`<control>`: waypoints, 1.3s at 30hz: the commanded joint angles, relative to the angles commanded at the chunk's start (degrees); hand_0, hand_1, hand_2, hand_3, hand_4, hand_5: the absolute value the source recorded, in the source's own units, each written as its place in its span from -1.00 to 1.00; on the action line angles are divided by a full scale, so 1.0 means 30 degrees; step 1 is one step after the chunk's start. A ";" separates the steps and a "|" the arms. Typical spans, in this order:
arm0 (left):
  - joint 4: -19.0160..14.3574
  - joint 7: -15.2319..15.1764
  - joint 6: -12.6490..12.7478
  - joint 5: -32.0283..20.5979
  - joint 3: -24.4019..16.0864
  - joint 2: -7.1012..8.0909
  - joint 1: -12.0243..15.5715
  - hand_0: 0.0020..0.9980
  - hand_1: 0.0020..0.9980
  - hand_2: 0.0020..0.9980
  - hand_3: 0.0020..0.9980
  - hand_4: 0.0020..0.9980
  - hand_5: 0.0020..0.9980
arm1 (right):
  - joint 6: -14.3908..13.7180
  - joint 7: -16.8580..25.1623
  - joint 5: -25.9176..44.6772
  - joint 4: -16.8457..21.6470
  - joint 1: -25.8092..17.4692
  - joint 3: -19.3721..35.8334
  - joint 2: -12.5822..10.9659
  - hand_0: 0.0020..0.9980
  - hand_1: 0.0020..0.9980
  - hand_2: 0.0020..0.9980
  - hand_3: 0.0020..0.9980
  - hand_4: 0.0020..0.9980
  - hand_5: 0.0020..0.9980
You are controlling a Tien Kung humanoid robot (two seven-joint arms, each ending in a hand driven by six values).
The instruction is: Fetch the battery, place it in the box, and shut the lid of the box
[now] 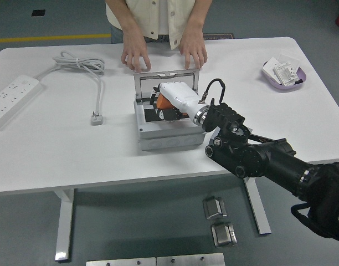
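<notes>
**A:** What's the setting?

**B:** A grey floor and a white table (58,149) with a smooth matte top. A person stands at its far edge, both hands (135,55) resting flat on the surface just behind the box (167,130). A white power strip (11,100) lies at the left edge, its cable (83,66) looping to a loose plug. A lilac dish (283,77) of small packets sits near the far right corner.

**A:** And the box itself?

**B:** Pale grey, squarish, hard plastic by the look of it, standing mid-table. Its lid (167,78) is a thin flat panel, upright at the box's far side.

**A:** Where is your hand?

**B:** My right hand (172,100), in its glossy white shell, reaches in over the open box from the near right. The battery (158,101) seems to be the orange piece showing at my fingers, above the dark interior. I take it that I am gripping it, though the shell hides most of the contact. My left arm is out of sight.

**A:** How far along are you?

**B:** I judge the fetching done and the placing underway. The battery is at the box's mouth, and I cannot tell whether it is seated. Letting go is left, then clearing my hand and folding the lid down, which will need care with the person's fingers so near it.
</notes>
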 joint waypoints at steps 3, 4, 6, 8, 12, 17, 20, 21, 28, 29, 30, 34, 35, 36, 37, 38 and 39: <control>0.0000 -0.0003 0.0000 -0.0046 0.0043 -0.0008 -0.0002 0.25 0.24 0.20 0.27 0.41 -0.66 | -0.0068 0.0030 0.0025 0.0006 -0.0015 -0.0078 0.0000 -0.51 -0.53 -0.16 0.01 -0.31 -1.00; 0.0000 -0.0001 -0.0001 -0.0058 0.0054 -0.0011 0.0000 0.25 0.24 0.20 0.27 0.41 -0.66 | -0.0101 0.0048 0.0053 -0.0003 -0.0021 -0.0101 0.0000 -0.51 -0.53 -0.16 0.01 -0.31 -1.00; 0.0000 0.0001 -0.0001 -0.0068 0.0072 -0.0013 0.0003 0.25 0.24 0.20 0.27 0.41 -0.67 | -0.0163 0.0090 0.0101 -0.0029 -0.0029 -0.0129 0.0000 -0.51 -0.53 -0.16 0.01 -0.30 -1.00; 0.0000 -0.0002 0.0003 -0.0067 0.0076 -0.0008 -0.0001 0.25 0.24 0.20 0.27 0.41 -0.67 | -0.0162 0.0161 0.0158 -0.0075 -0.0031 -0.0140 0.0000 -0.51 -0.53 -0.16 0.01 -0.30 -1.00; 0.0000 -0.0029 0.0009 -0.0077 0.0096 -0.0010 -0.0016 0.25 0.24 0.20 0.27 0.41 -0.67 | -0.0086 0.0308 0.0221 -0.0171 -0.0040 -0.0141 0.0000 -0.50 -0.53 -0.16 0.02 -0.30 -1.00; 0.0000 -0.0054 0.0007 -0.0096 0.0130 -0.0041 -0.0035 0.25 0.24 0.20 0.27 0.41 -0.67 | 0.0121 0.0497 0.0258 -0.0271 -0.0050 -0.0111 0.0000 -0.36 -0.42 -0.10 0.09 -0.25 -1.00; 0.0000 -0.0053 0.0008 -0.0099 0.0139 -0.0048 -0.0039 0.25 0.24 0.20 0.27 0.41 -0.67 | 0.0241 0.0584 0.0263 -0.0322 -0.0046 -0.0082 0.0000 -0.36 -0.42 -0.10 0.09 -0.25 -1.00; 0.0000 -0.0053 0.0010 -0.0099 0.0139 -0.0048 -0.0039 0.25 0.24 0.20 0.27 0.41 -0.67 | 0.0271 0.0606 0.0260 -0.0334 -0.0045 -0.0073 0.0000 -0.36 -0.42 -0.10 0.09 -0.25 -1.00; 0.0000 -0.0044 0.0017 -0.0078 0.0122 -0.0063 -0.0039 0.25 0.24 0.20 0.27 0.41 -0.66 | 0.0269 0.0767 0.0254 -0.0407 -0.0028 -0.0048 0.0000 0.01 -0.03 0.07 0.26 -0.01 -1.00; 0.0000 -0.0044 0.0014 -0.0074 0.0119 -0.0070 -0.0037 0.25 0.24 0.20 0.27 0.41 -0.66 | 0.0290 0.0778 0.0264 -0.0411 -0.0024 -0.0041 0.0000 0.14 0.12 0.16 0.32 0.09 -1.00; 0.0000 -0.0046 0.0014 -0.0074 0.0118 -0.0076 -0.0034 0.25 0.24 0.20 0.27 0.41 -0.66 | 0.0320 0.0791 0.0279 -0.0414 -0.0018 -0.0039 0.0000 0.14 0.12 0.16 0.32 0.09 -1.00; 0.0000 -0.0076 -0.0009 -0.0038 0.0097 -0.0088 -0.0034 0.25 0.24 0.20 0.27 0.41 -0.66 | 0.0481 0.0839 0.0322 -0.0441 -0.0010 -0.0045 0.0000 0.14 0.12 0.16 0.32 0.09 -1.00; 0.0000 -0.0084 -0.0012 -0.0033 0.0092 -0.0089 -0.0034 0.25 0.24 0.19 0.26 0.41 -0.66 | 0.0510 0.0851 0.0336 -0.0447 -0.0013 -0.0053 0.0000 0.24 0.15 0.20 0.34 0.10 -1.00; 0.0000 -0.0091 -0.0015 -0.0022 0.0084 -0.0089 -0.0033 0.25 0.24 0.19 0.26 0.41 -0.66 | 0.0541 0.0862 0.0349 -0.0451 -0.0017 -0.0064 0.0000 0.24 0.15 0.20 0.34 0.10 -1.00; 0.0000 -0.0096 -0.0017 -0.0016 0.0082 -0.0088 -0.0031 0.25 0.24 0.19 0.26 0.41 -0.66 | 0.0567 0.0870 0.0356 -0.0454 -0.0020 -0.0073 -0.0001 0.24 0.15 0.20 0.34 0.10 -1.00; 0.0000 -0.0095 -0.0019 -0.0010 0.0079 -0.0087 -0.0027 0.25 0.24 0.19 0.26 0.41 -0.66 | 0.0589 0.0883 0.0365 -0.0456 -0.0023 -0.0079 -0.0002 0.24 0.15 0.20 0.34 0.10 -1.00; 0.0000 -0.0092 -0.0023 -0.0002 0.0076 -0.0087 -0.0024 0.25 0.24 0.19 0.26 0.41 -0.66 | 0.0604 0.0899 0.0375 -0.0461 -0.0023 -0.0077 -0.0004 0.24 0.15 0.20 0.34 0.10 -1.00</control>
